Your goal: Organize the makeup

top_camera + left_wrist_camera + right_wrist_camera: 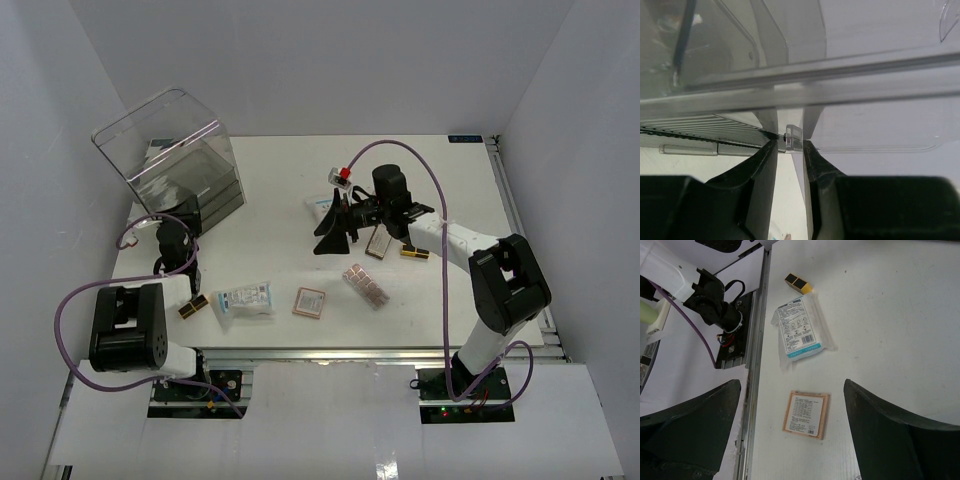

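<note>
My left gripper (181, 216) is at the front of the big clear drawer box (178, 160). In the left wrist view its jaws (790, 148) are nearly closed on a small clear drawer handle (793, 137). My right gripper (338, 236) is wide open and empty above the table's middle. Through its jaws (790, 405) I see a pink square palette (806, 415), label side up, a clear sachet (801, 332) and a black-gold piece (798, 283). From above: the palette (308, 302), sachet (243, 299), black-gold piece (193, 306), pink multi-pan strip (366, 285), brown palette (379, 243).
A second black-gold piece (416, 253) lies right of the brown palette. Another sachet (321, 204) lies partly under the right gripper. The table's metal front rail (754, 370) and the left arm's base (225, 383) are close to the near items.
</note>
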`<state>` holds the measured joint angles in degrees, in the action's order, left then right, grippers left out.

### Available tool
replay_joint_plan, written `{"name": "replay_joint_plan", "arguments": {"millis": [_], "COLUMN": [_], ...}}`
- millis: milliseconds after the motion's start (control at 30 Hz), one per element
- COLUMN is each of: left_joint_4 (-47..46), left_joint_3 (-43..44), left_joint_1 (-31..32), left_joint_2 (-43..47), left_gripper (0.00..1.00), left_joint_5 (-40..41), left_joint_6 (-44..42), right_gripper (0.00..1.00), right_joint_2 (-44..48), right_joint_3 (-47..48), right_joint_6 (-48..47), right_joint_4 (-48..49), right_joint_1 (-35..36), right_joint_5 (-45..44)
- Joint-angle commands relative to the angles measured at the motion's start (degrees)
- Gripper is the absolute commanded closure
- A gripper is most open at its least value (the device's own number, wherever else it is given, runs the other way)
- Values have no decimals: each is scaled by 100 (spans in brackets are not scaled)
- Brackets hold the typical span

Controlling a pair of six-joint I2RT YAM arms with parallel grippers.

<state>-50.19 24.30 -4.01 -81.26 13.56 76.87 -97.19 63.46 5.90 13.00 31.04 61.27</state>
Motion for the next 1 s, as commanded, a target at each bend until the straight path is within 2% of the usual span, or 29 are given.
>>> {"name": "replay_joint_plan", "arguments": {"millis": [0, 67, 267, 533, 767, 900, 967], "left_joint_4": [-147, -182, -460, -283, 174, 360, 535], "left_joint_3": [207, 193, 15, -450, -817, -944, -977], "left_joint_1": [-86, -98, -126, -127, -126, -126, -126], "left_joint_2": [-73, -116, -58, 674, 1732, 2167, 2450], "left_gripper": [67, 73, 100, 100, 100, 100, 100], "left_joint_5": [123, 114, -107, -995, -1311, -1347, -1347], "left_joint_6": [49, 83, 180, 355, 282, 320, 329], "right_gripper": [10, 10, 10, 10, 9, 7, 7], "right_joint_2": [215, 218, 226, 192, 128, -106, -395], "right_joint_3": [-99, -126, -150, -157, -70, 435, 1038], "right_joint_6": [104, 133, 166, 301, 615, 1034, 1352], "right_joint_4": [426, 467, 531, 648, 904, 951, 941], "right_joint_1": [-79, -102, -136, -142, -110, 24, 172], "right_joint_5": [235, 272, 315, 291, 202, -62, -201]}}
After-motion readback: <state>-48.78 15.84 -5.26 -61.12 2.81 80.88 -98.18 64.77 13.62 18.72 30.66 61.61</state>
